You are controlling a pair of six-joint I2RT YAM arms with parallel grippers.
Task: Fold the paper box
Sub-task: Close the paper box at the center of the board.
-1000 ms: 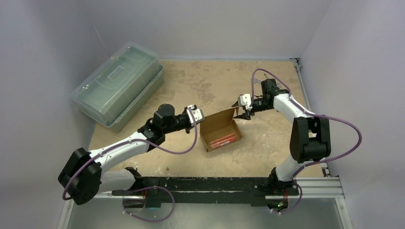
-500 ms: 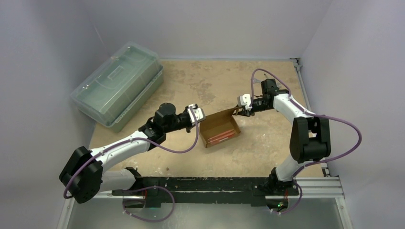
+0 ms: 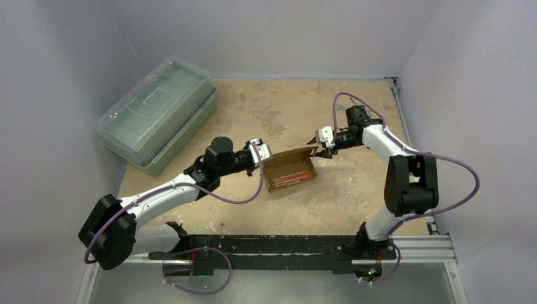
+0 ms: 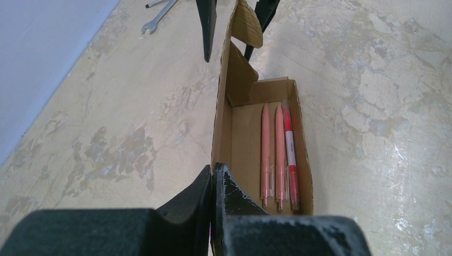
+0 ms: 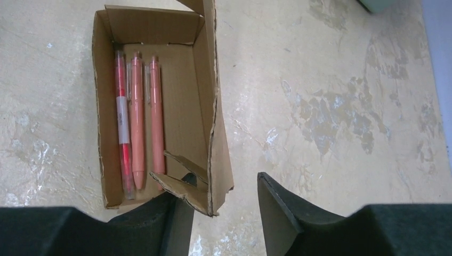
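Step in hand: closing the paper box. Its tray is formed and open-topped, and the long lid panel stands upright along 1 side, not yet folded over.
Box position: mid-surface, between the 2 arms and well apart from the green case at the far left.
Contents: 3 pens lie side by side on the tray floor.
Left claw: clenched, its 2 fingers pressed together at 1 end of the lid panel. It appears to pinch the thin cardboard there and steady the box.
Right claw: released, about half spread, straddling the other end of the lid panel. 1 finger sits against or just beside the box corner, the other stands apart on the outer side. It holds nothing.
Next move, as a judgement: the right claw needs to nip or push the panel's free end and swing it over the tray while the left claw stops the box sliding. The rounded tab then has to tuck inside the wall.
Risk: the panel's end is creased and could buckle.
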